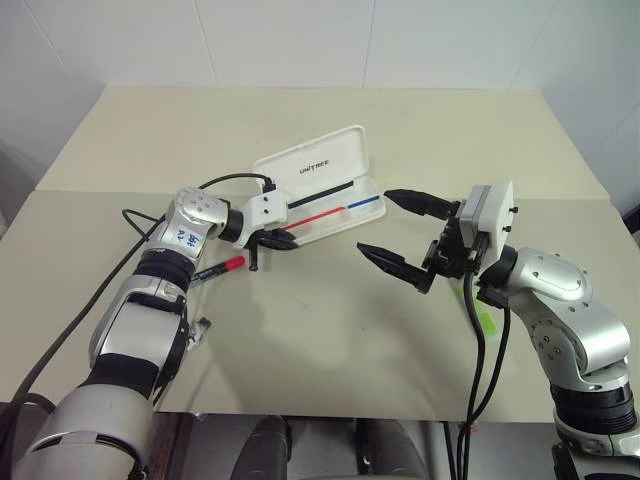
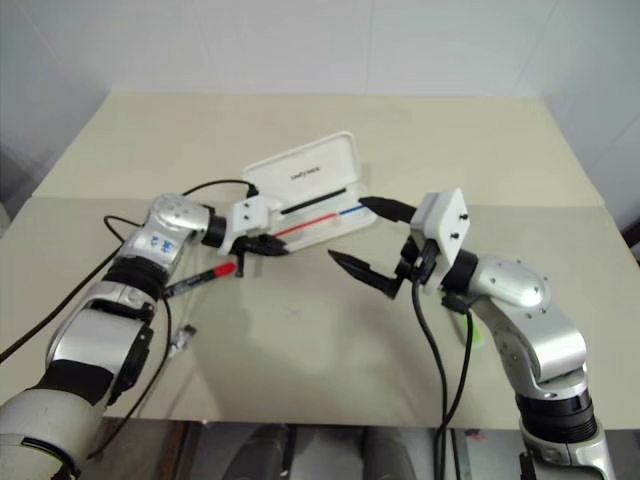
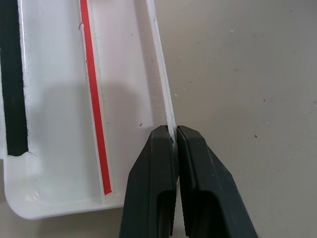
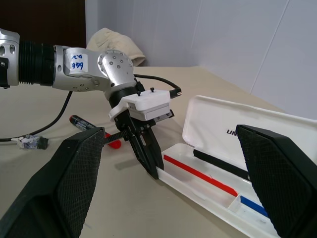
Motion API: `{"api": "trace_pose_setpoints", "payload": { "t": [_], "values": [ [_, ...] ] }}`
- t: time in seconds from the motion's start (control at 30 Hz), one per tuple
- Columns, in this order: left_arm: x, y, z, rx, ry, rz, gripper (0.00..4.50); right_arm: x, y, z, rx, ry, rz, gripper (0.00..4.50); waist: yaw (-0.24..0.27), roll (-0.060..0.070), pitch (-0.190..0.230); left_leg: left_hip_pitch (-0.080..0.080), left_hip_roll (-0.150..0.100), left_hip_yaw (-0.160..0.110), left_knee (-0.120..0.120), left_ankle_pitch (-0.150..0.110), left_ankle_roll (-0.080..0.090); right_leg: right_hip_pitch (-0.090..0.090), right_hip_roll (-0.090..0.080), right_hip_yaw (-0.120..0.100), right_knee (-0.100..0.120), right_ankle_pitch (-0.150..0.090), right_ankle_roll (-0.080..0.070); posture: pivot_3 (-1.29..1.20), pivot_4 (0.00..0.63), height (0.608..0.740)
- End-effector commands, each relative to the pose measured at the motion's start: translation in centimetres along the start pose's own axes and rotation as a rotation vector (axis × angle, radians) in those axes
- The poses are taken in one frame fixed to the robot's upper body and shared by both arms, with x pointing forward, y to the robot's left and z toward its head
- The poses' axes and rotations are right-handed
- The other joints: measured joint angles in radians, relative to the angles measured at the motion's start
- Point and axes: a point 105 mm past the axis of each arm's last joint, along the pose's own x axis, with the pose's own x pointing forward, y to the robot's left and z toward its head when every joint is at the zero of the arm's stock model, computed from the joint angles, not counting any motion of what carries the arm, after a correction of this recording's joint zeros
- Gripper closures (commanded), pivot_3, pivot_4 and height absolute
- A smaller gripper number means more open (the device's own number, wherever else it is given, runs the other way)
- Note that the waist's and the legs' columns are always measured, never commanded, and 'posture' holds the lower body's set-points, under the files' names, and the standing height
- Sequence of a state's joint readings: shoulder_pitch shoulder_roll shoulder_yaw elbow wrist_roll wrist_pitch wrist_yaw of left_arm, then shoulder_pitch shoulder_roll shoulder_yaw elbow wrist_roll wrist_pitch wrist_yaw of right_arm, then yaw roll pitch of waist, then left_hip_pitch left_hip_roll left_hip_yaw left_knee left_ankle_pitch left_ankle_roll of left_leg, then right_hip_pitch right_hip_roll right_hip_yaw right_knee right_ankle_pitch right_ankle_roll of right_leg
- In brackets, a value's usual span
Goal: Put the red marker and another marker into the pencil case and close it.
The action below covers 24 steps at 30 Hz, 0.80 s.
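Note:
The white pencil case [image 1: 318, 170] lies open at mid-table, lid tilted back, with a red-and-blue stripe inside. My left gripper [image 3: 175, 133] is shut on the thin front wall of the case's tray [image 3: 166, 99] near its left end. The red marker [image 1: 222, 265] lies on the table just left of that gripper, beside my left wrist. My right gripper [image 1: 376, 222] hovers open to the right of the case, with nothing between its fingers. A light-green marker [image 2: 470, 328] lies on the table under my right forearm, mostly hidden.
Black cables run across the table beside my left arm, and a small cable plug [image 2: 182, 340] lies near the front left. The table's far edge meets a white wall. Bare tabletop [image 1: 320, 330] stretches in front of the case.

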State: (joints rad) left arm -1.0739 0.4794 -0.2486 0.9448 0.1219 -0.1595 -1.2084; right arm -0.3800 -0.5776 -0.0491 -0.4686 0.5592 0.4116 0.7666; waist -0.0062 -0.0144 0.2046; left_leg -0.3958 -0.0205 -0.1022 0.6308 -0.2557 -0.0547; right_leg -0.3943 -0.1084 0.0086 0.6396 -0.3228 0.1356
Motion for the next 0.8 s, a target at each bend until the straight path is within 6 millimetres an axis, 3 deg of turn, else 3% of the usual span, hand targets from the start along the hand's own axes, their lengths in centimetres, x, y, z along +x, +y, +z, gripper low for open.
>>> {"api": "trace_pose_setpoints", "payload": {
  "t": [0.03, 0.23, 0.37, 0.57, 0.8],
  "values": [
    [-1.2, -1.0, 2.4, 0.098, -0.044, -0.083, 4.44, -0.5, -0.4, 0.8, -0.029, -0.027, -0.002, 0.0, 0.0, 0.0, 0.0, 0.0, 0.0, 0.0, -0.001, 0.0, 0.0, 0.0, 0.0, 0.0, 0.0, 0.0, 0.0, 0.0, 0.15, 0.74],
    [-2.6, -5.6, 3.4, 0.124, 0.002, -0.22, 4.44, -2.1, -1.3, -0.3, -0.017, 0.031, -0.033, 0.0, -0.001, 0.0, 0.0, -0.002, 0.0, 0.0, -0.002, 0.0, -0.001, 0.0, 0.0, 0.001, 0.0, 0.0, 0.0, 0.0, 0.15, 0.74],
    [-2.0, -8.4, 4.0, 0.082, 0.021, -0.237, 4.44, -3.7, -1.5, -1.2, -0.012, 0.083, -0.059, 0.0, 0.003, 0.0, 0.0, -0.002, 0.0, 0.0, -0.001, -0.001, 0.001, 0.0, 0.0, 0.001, -0.003, 0.0, 0.0, 0.0, 0.15, 0.74],
    [-0.5, -10.6, 4.5, 0.057, 0.004, -0.244, 4.44, -5.3, -0.9, -1.3, -0.006, 0.123, -0.056, 0.0, 0.004, 0.0, 0.0, -0.001, 0.0, 0.0, 0.0, 0.0, 0.001, 0.0, 0.0, 0.002, -0.001, 0.0, 0.0, 0.0, 0.15, 0.74],
    [-0.1, -11.9, 2.8, 0.068, 0.055, -0.278, 4.44, -7.5, 0.6, -1.1, 0.016, 0.187, 0.004, 0.0, 0.002, 0.0, 0.0, 0.001, 0.0, 0.0, -0.001, 0.001, 0.001, 0.002, 0.001, 0.003, -0.001, 0.0, -0.001, 0.0, 0.15, 0.74]
  ]
}}
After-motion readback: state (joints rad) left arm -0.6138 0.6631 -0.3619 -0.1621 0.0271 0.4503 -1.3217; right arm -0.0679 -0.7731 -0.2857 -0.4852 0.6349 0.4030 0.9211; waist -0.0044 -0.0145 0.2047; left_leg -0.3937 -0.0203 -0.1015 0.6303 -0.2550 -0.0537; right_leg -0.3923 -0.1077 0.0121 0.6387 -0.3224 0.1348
